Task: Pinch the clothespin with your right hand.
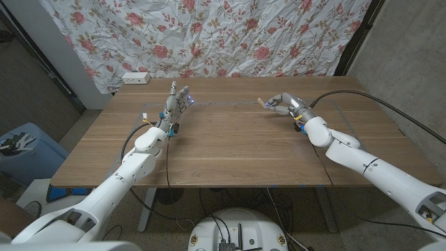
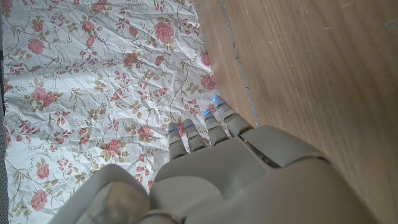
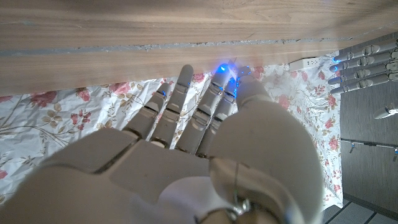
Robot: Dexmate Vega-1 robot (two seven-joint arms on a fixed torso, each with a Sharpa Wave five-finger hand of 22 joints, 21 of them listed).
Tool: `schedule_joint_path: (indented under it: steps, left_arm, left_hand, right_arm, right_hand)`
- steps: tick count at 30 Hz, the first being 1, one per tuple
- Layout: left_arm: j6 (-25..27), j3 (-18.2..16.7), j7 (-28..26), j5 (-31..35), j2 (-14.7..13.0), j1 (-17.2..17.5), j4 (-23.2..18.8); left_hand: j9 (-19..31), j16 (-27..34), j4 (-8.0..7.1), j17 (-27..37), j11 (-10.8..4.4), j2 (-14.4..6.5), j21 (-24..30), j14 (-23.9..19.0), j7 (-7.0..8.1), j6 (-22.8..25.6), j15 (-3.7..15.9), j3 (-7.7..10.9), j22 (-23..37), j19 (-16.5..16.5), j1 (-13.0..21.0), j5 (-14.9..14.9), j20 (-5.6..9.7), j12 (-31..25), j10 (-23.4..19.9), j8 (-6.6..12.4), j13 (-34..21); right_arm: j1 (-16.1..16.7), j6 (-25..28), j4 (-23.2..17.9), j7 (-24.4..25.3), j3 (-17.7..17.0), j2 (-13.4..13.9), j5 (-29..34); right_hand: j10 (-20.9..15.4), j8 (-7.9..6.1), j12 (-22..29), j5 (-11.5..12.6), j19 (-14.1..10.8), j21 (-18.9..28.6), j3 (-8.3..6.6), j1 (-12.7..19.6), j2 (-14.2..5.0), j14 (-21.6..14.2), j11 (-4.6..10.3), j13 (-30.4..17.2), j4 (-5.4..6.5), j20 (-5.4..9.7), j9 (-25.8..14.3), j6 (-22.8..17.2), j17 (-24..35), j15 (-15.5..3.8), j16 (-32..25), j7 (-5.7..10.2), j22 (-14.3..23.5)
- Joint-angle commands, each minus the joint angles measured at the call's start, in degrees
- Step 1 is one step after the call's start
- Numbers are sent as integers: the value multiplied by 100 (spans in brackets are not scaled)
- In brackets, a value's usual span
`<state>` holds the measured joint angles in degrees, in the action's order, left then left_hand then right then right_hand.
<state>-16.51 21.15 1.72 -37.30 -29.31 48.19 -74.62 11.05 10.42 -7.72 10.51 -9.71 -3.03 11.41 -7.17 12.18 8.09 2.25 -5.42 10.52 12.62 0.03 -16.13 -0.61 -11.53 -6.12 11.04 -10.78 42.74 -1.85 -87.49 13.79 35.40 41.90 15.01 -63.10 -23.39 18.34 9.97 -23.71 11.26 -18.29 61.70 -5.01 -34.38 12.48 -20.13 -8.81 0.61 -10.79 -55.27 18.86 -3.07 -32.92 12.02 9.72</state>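
A small wooden clothespin (image 1: pixel 263 103) sits at the tips of my right hand (image 1: pixel 284 104), above the far right part of the wooden table (image 1: pixel 230 150). The thumb and fingers close on it, and it looks lifted slightly off the wood. In the right wrist view the thumb of my right hand (image 3: pixel 186 143) covers the clothespin, with a blue glow at the fingertips. My left hand (image 1: pixel 175 104) stands upright at the far left of the table, fingers apart and holding nothing. In the left wrist view the left hand's fingers (image 2: pixel 205 127) reach toward the floral cloth.
A floral cloth (image 1: pixel 209 35) hangs behind the table. A white power strip (image 1: pixel 136 78) lies at the far left corner. A blue chair (image 1: pixel 21 150) stands off the table's left side. Black cables (image 1: pixel 362 94) run along both arms.
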Motion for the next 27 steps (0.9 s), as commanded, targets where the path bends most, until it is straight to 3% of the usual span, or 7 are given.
schedule_joint_path:
  steps: [1,27]
  left_arm:
    - [-3,0,0,0,-1,0,0]
    - [-3,1,-3,2,2,0,-2]
  left_hand:
    - [28,47,-33,21,-45,-48,41,-51,50,2,36,5,14,35,19,-46,5,-35,-18,36,-12]
    - [28,46,-33,21,-43,-48,42,-49,50,3,45,5,14,37,19,-45,10,-33,-12,36,-12]
  right_arm:
    - [-15,-17,5,-44,0,7,-41]
    - [-48,18,-48,-201,17,71,-48]
  right_hand:
    - [41,32,-17,18,-20,-2,6,30,-150,34,-6,-20,33,-11,-26,19,19,-902,25,23,19]
    - [262,139,-147,12,-3,-5,105,-117,-128,90,-11,-7,67,-56,-32,164,54,-884,64,42,19]
